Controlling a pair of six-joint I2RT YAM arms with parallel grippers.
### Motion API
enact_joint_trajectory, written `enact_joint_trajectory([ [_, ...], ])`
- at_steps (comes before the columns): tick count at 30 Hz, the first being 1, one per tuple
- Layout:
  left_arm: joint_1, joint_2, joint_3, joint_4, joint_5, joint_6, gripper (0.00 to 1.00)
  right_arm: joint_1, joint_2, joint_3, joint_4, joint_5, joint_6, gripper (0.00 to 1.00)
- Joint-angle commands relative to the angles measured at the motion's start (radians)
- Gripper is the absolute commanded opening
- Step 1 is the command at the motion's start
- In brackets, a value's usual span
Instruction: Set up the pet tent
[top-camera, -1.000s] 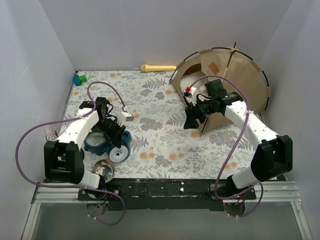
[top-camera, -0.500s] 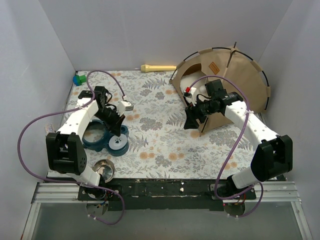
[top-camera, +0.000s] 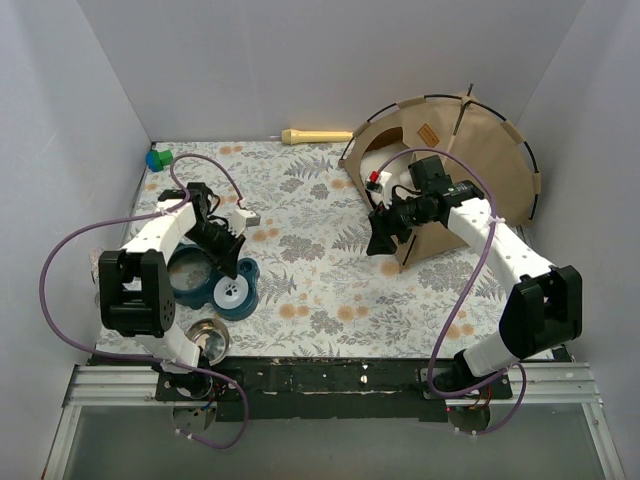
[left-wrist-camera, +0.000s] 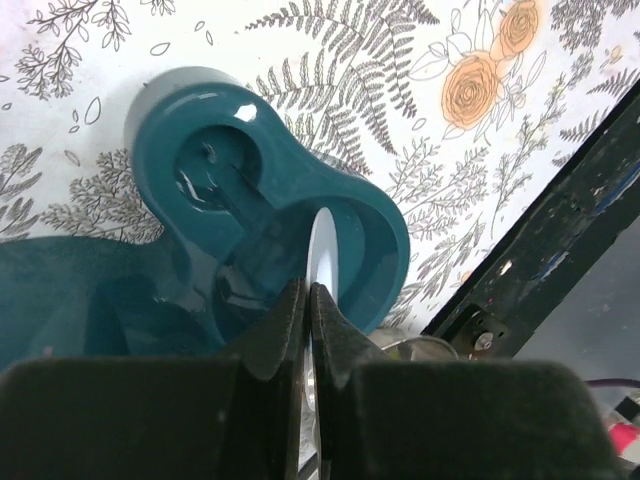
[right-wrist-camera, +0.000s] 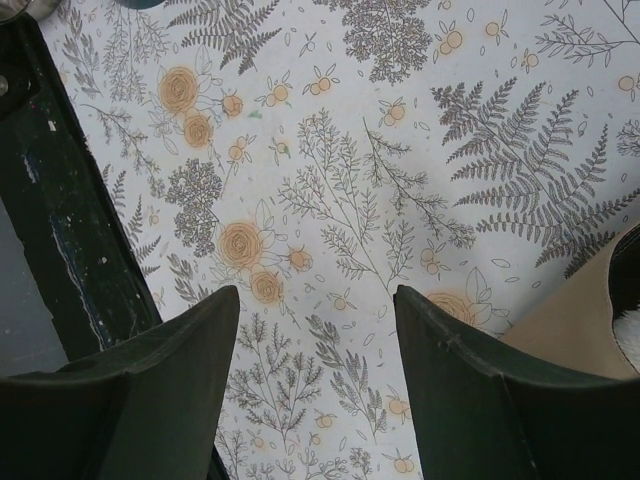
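The tent (top-camera: 470, 150) stands domed at the far right of the worktop (top-camera: 320, 290), apparently set up. The right pincer (top-camera: 380, 238) hangs released at its doorway. The left pincer (top-camera: 234, 268) is clenched over the teal feeder (top-camera: 190, 282). Next move: probably set the white dish into the feeder.

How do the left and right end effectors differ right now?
Left end effector is shut on a white dish's edge; right end effector is open and empty. Left is over the teal bowl stand; right is over floral cloth beside the pet tent. Both have dark fingers.
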Motion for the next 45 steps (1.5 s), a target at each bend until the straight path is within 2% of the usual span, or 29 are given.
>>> enact_joint_trajectory([
  [1, 0.0, 0.064, -0.026, 0.103, 0.067, -0.08, 0.0, 0.005, 0.023, 0.056, 0.003, -0.008, 0.004, 0.71],
  [10, -0.014, 0.242, 0.138, 0.316, 0.131, -0.31, 0.0, 0.006, 0.045, 0.067, 0.009, 0.009, -0.004, 0.71],
  [20, -0.126, 0.391, 0.285, 0.499, 0.108, -0.454, 0.0, 0.006, 0.06, 0.077, 0.028, 0.03, 0.001, 0.71],
  [21, -0.127, 0.409, 0.314, 0.486, 0.11, -0.459, 0.04, 0.006, 0.063, 0.081, 0.026, 0.029, 0.001, 0.71],
  [23, -0.129, 0.429, 0.398, 0.437, 0.107, -0.46, 0.32, 0.005, 0.066, 0.091, 0.023, 0.03, -0.002, 0.72],
  [30, -0.127, 0.319, 0.482, 0.373, 0.006, -0.394, 0.68, 0.006, 0.069, 0.096, 0.026, 0.024, -0.002, 0.72],
  [32, -0.126, 0.284, 0.497, 0.344, -0.02, -0.384, 0.7, 0.006, 0.075, 0.105, 0.028, 0.018, -0.001, 0.72],
  [34, -0.117, 0.247, 0.518, 0.286, -0.017, -0.359, 0.67, 0.006, 0.084, 0.12, 0.025, 0.011, 0.001, 0.72],
  [36, -0.112, 0.215, 0.551, 0.174, -0.005, -0.3, 0.67, 0.006, 0.089, 0.131, 0.028, 0.007, 0.003, 0.72],
  [40, -0.107, 0.119, 0.514, -0.145, 0.01, -0.024, 0.73, 0.006, 0.091, 0.133, 0.034, -0.005, 0.006, 0.72],
  [42, -0.106, 0.025, 0.378, -0.187, -0.074, 0.03, 0.77, 0.006, 0.092, 0.125, 0.035, -0.015, 0.004, 0.72],
  [45, -0.107, -0.159, 0.131, -0.187, -0.183, 0.215, 0.84, 0.012, 0.094, 0.114, 0.037, -0.028, 0.009, 0.72],
])
